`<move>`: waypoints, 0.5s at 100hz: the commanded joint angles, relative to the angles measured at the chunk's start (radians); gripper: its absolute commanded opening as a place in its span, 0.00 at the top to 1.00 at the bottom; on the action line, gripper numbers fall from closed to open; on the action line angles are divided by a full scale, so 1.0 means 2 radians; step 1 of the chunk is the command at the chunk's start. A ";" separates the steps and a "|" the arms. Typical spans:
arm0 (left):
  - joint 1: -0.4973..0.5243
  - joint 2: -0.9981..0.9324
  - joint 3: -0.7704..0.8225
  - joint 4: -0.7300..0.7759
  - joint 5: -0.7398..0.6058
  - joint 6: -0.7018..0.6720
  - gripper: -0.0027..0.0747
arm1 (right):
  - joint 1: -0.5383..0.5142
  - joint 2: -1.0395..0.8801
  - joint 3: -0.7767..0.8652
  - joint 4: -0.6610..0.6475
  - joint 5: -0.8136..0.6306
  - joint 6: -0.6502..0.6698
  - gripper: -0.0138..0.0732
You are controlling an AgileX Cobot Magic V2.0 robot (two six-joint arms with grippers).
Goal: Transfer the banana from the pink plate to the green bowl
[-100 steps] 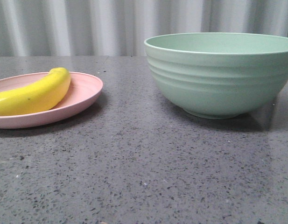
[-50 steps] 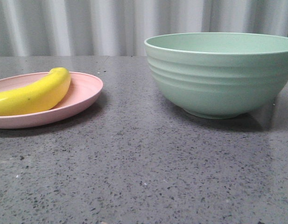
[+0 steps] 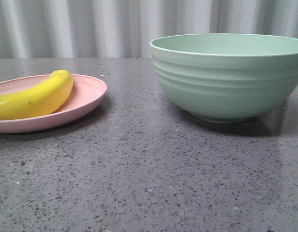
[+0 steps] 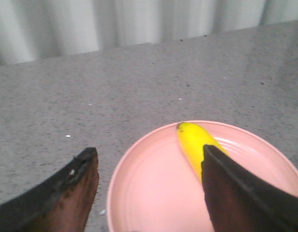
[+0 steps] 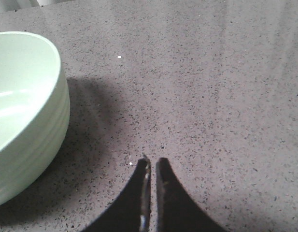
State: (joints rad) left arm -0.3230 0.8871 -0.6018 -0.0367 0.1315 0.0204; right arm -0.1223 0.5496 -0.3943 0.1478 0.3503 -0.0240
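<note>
The yellow banana (image 3: 35,96) lies on the pink plate (image 3: 88,92) at the left of the front view. The green bowl (image 3: 231,77) stands at the right and looks empty. In the left wrist view my left gripper (image 4: 149,154) is open, above the plate (image 4: 153,188). One finger is over the table just beside the plate, the other covers part of the banana (image 4: 194,142). In the right wrist view my right gripper (image 5: 152,162) is shut and empty over the bare table, beside the bowl (image 5: 23,111). Neither gripper shows in the front view.
The table is a dark grey speckled stone top (image 3: 149,179). A pale pleated curtain (image 3: 105,26) hangs behind its far edge.
</note>
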 commanded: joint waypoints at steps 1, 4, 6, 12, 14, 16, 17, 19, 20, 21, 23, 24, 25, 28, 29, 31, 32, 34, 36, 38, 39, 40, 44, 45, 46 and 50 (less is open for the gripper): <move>-0.029 0.023 -0.038 -0.010 -0.005 -0.004 0.38 | 0.000 0.006 -0.018 0.002 -0.039 -0.001 0.91; -0.037 0.033 -0.047 -0.010 0.006 -0.004 0.38 | 0.000 0.006 -0.018 0.002 -0.039 -0.001 0.91; -0.043 0.040 -0.053 -0.011 0.016 -0.004 0.38 | 0.000 0.006 -0.018 0.002 -0.039 -0.001 0.91; -0.058 0.060 -0.067 -0.011 0.043 -0.004 0.38 | 0.000 0.006 -0.018 0.002 -0.039 -0.001 0.91; -0.063 0.067 -0.072 -0.011 0.053 -0.004 0.38 | 0.000 0.006 -0.018 0.002 -0.039 -0.001 0.91; -0.065 0.071 -0.077 -0.011 0.064 -0.004 0.38 | 0.000 0.006 -0.018 0.002 -0.039 -0.001 0.91; -0.067 0.076 -0.079 -0.011 0.068 -0.004 0.38 | 0.000 0.006 -0.018 0.002 -0.039 -0.001 0.91; -0.070 0.082 -0.084 -0.011 0.079 -0.004 0.38 | 0.000 0.006 -0.018 0.002 -0.039 -0.001 0.91; -0.071 0.084 -0.085 -0.012 0.087 -0.004 0.38 | 0.000 0.006 -0.018 0.002 -0.039 -0.001 0.91; -0.073 0.088 -0.088 -0.012 0.090 -0.004 0.38 | 0.000 0.006 -0.018 0.002 -0.039 -0.001 0.91; -0.074 0.092 -0.093 -0.012 0.101 -0.004 0.38 | 0.000 0.006 -0.018 0.002 -0.039 -0.001 0.91; -0.075 0.095 -0.095 -0.013 0.104 -0.004 0.38 | 0.000 0.006 -0.018 0.002 -0.039 -0.001 0.91; -0.077 0.097 -0.097 -0.014 0.111 -0.004 0.38 | 0.000 0.006 -0.018 0.002 -0.039 -0.001 0.91; -0.079 0.106 -0.103 -0.017 0.124 -0.004 0.38 | 0.000 0.006 -0.018 0.002 -0.039 -0.001 0.91; -0.080 0.107 -0.104 -0.018 0.130 -0.004 0.38 | 0.000 0.006 -0.018 0.002 -0.039 -0.001 0.91; -0.082 0.112 -0.108 -0.021 0.135 -0.004 0.39 | 0.000 0.006 -0.018 0.002 -0.039 -0.001 0.91; -0.082 0.114 -0.111 -0.024 0.140 -0.004 0.39 | 0.000 0.006 -0.018 0.002 -0.039 -0.001 0.91; -0.083 0.118 -0.114 -0.027 0.147 -0.004 0.40 | 0.000 0.006 -0.018 0.002 -0.039 -0.001 0.91; -0.082 0.123 -0.117 -0.031 0.154 -0.004 0.40 | 0.000 0.006 -0.018 0.002 -0.039 -0.001 0.91; -0.083 0.127 -0.120 -0.035 0.158 -0.004 0.40 | 0.000 0.006 -0.018 0.002 -0.039 -0.001 0.91; -0.083 0.129 -0.122 -0.036 0.161 -0.004 0.40 | 0.000 0.006 -0.018 0.002 -0.039 -0.001 0.91; -0.083 0.132 -0.124 -0.036 0.163 -0.004 0.40 | 0.000 0.006 -0.018 0.002 -0.039 -0.001 0.91; -0.083 0.139 -0.129 -0.037 0.172 -0.004 0.40 | 0.000 0.006 -0.018 0.002 -0.039 -0.001 0.91; -0.083 0.143 -0.129 -0.037 0.173 -0.004 0.40 | 0.000 0.006 -0.018 0.002 -0.039 -0.001 0.91; -0.083 0.145 -0.130 -0.036 0.174 -0.004 0.40 | 0.000 0.006 -0.018 0.002 -0.039 -0.001 0.91; -0.083 0.155 -0.134 -0.036 0.179 -0.004 0.40 | 0.000 0.006 -0.018 0.002 -0.039 -0.001 0.91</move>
State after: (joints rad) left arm -0.4780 1.1818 -0.8189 -0.0915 0.5058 0.0204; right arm -0.1223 0.5496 -0.3943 0.1478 0.3497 -0.0240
